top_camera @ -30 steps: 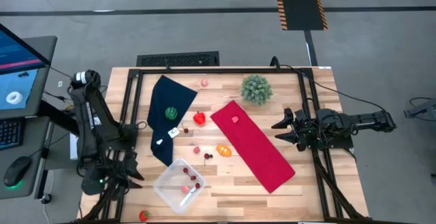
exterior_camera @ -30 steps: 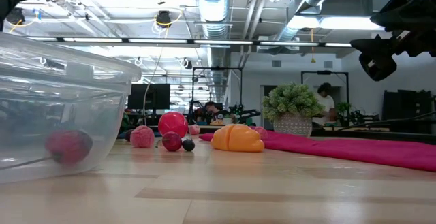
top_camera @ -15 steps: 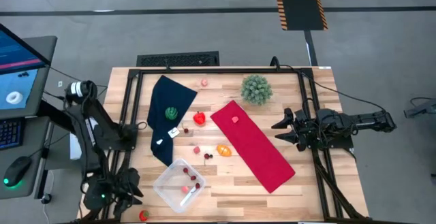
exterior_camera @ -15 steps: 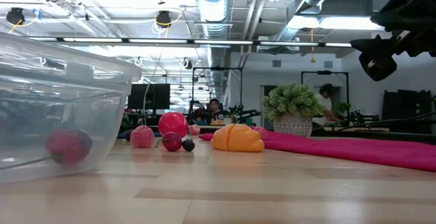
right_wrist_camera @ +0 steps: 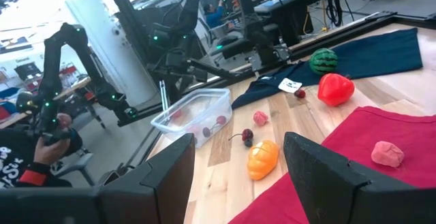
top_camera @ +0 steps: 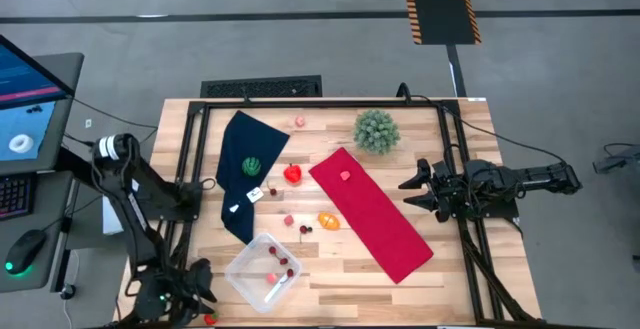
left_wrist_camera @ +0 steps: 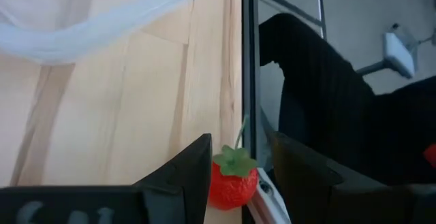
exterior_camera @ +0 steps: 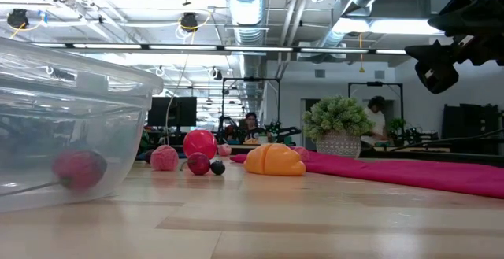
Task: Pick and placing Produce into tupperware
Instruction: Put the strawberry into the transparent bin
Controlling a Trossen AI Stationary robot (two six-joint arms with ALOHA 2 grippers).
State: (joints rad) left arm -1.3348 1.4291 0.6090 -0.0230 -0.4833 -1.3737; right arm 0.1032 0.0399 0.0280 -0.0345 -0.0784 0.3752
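left gripper (top_camera: 190,291) sits low at the near left corner of the table (top_camera: 440,269), beside the clear tupperware (top_camera: 262,272). in the left wrist view its fingers (left_wrist_camera: 184,176) stand apart on either side of a toy strawberry (left_wrist_camera: 231,180) at the table edge, not closed on it. right gripper (top_camera: 412,190) waits at the right side of the table, raised off the surface, jaws apart and holding nothing.

tupperware contains a few small red and pink pieces. loose produce on the wood: red pepper (top_camera: 292,174), orange pumpkin-shaped piece (top_camera: 328,221), dark cherries (top_camera: 305,229), pink piece (top_camera: 299,122) near the far edge. a small watermelon (top_camera: 251,166) lies on the dark blue cloth (top_camera: 240,204); a pink piece (top_camera: 345,177) lies on the red cloth (top_camera: 385,229). a spiky green plant ball (top_camera: 376,130) stands near the far edge. people show beyond the table in the low view.
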